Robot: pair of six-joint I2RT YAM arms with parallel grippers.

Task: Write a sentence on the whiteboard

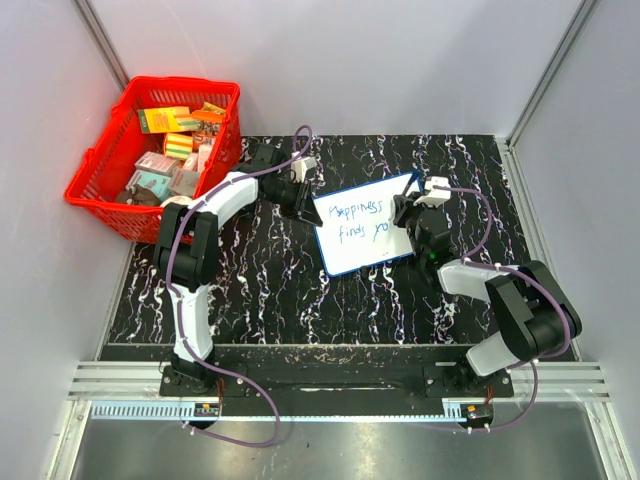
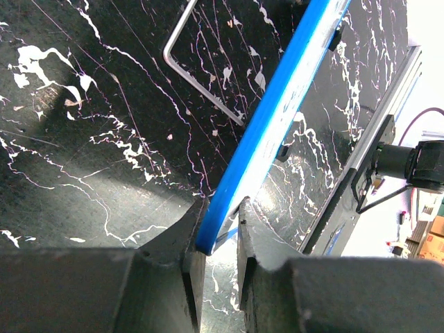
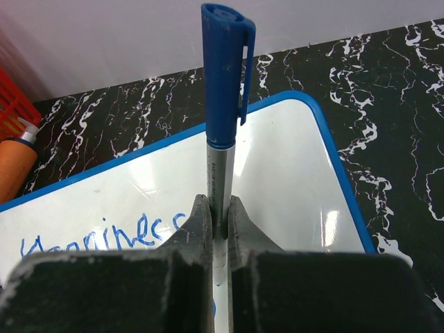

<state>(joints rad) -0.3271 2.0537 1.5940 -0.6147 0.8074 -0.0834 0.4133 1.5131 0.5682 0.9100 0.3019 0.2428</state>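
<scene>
One whiteboard [image 1: 350, 255]: mid-table [image 1: 300, 290], lying askew, its far right corner the farthest from the arms' bases.
Sentence [image 1: 362, 218]: blue handwriting in two lines, "Happiness" above "finds yo"; the rest is hidden behind the right gripper.
Left gripper [image 2: 220, 229]: clamped on the whiteboard's blue rim at its left edge.
Right gripper [image 3: 220, 208]: closed tight on the marker's silver barrel, at the whiteboard's right side by the end of the second line.
Marker [image 3: 225, 76]: blue cap on the end away from the wrist; tip hidden.
Basket [image 1: 100, 160]: red, far left, holding small boxes [image 1: 170, 150], well apart from the whiteboard.
</scene>
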